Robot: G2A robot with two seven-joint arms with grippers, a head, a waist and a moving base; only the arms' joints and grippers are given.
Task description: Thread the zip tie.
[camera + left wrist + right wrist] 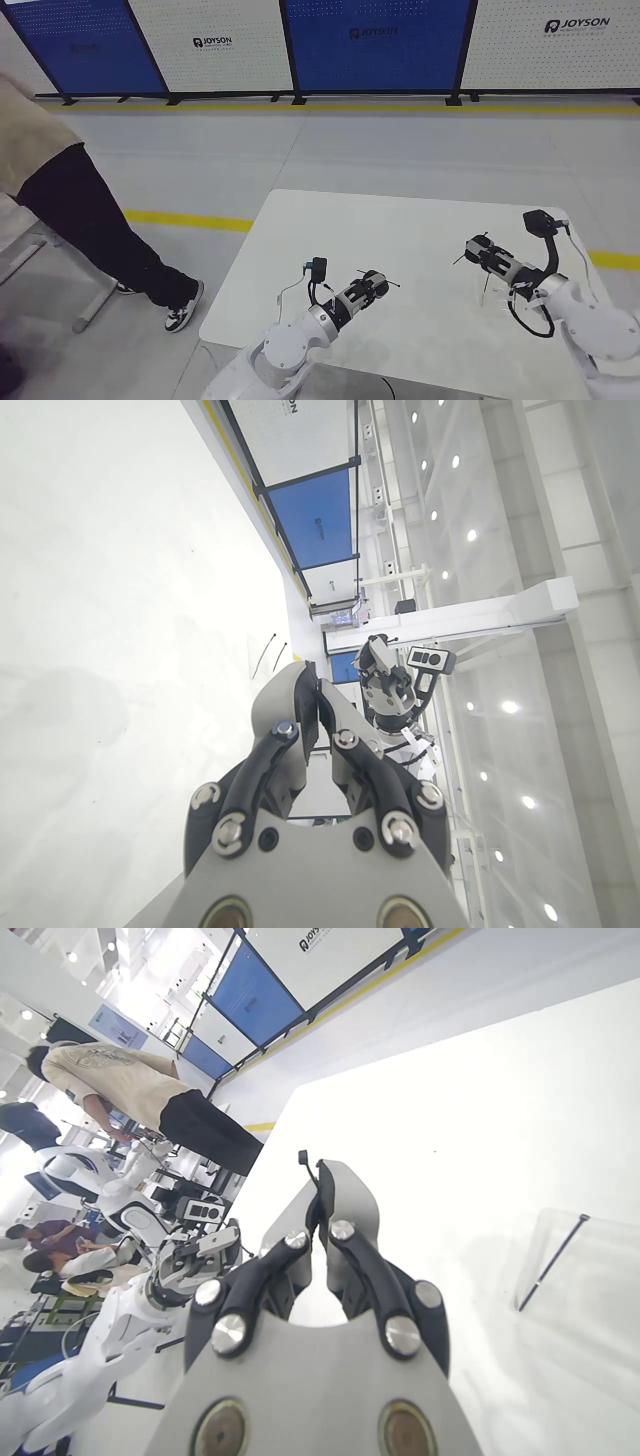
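as i am reading it from my station, the threading is barely getting started. the right gripper [319, 1178] is clenching a black tie [302, 1158] close to its square head, which is sticking out just past the fingertips, and no tail is passing through that head. the left gripper [312, 680] is also sitting clenched, and a thin black strand [392, 283] is crossing it in the top view. i am taking it to be gripping a second tie, though i am not able to tell which end it is pinching. both grippers are hovering above the table [400, 225], well apart from each other. so the picking up is looking done, while aligning, feeding a tail into a head and pulling it through are all remaining.

for containers, i am seeing one clear tray [529, 1255] lying on the table near the right arm. inside it, spare ties [264, 655] are lying flat. the left wrist view is showing two side by side, while the right wrist view is giving me a single dark line, so i am counting two and treating that as a judgement.
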